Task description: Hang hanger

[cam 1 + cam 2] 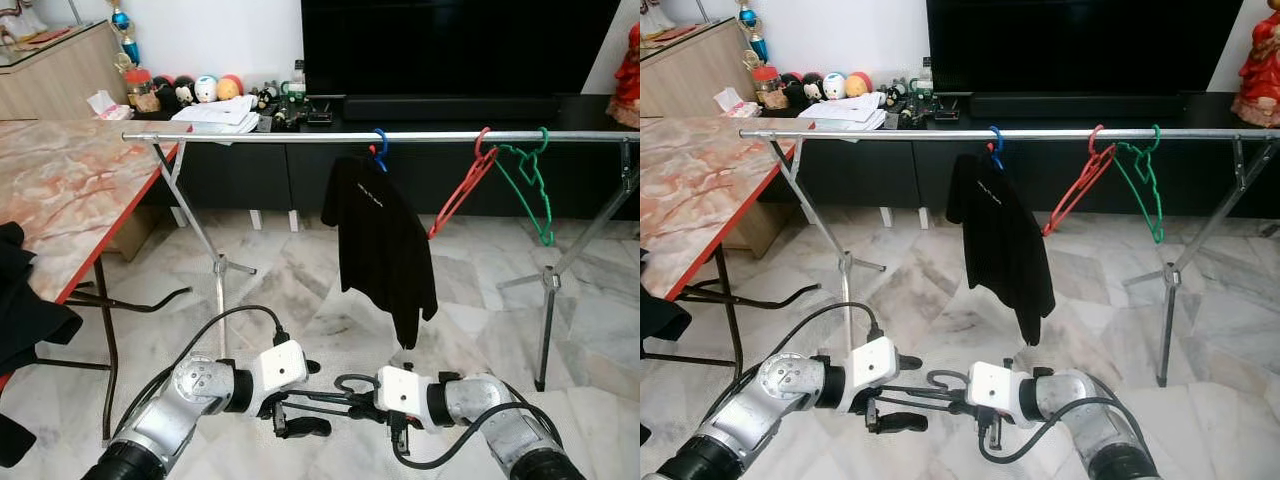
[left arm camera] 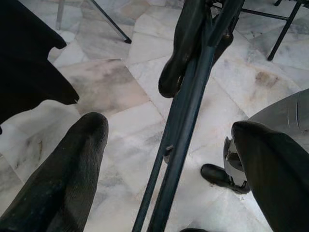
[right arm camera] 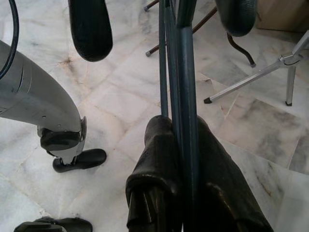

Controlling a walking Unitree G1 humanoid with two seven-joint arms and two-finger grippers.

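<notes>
Low in front of me, a dark hanger (image 1: 333, 401) lies level between both grippers, above the marble floor. My right gripper (image 1: 358, 404) is shut on it; in the right wrist view its fingers (image 3: 157, 159) clamp the hanger's thin bars (image 3: 186, 72). My left gripper (image 1: 309, 398) is open, with one finger (image 2: 67, 179) on each side of the hanger (image 2: 186, 125) and clear of it. Ahead and above runs the silver clothes rail (image 1: 270, 136).
On the rail hang a black shirt (image 1: 380, 240) on a blue hanger, a red hanger (image 1: 460, 190) and a green hanger (image 1: 530, 190). A marble-topped table (image 1: 60, 190) with black cloth (image 1: 20, 300) stands at my left. The rail's legs (image 1: 545, 290) splay onto the floor.
</notes>
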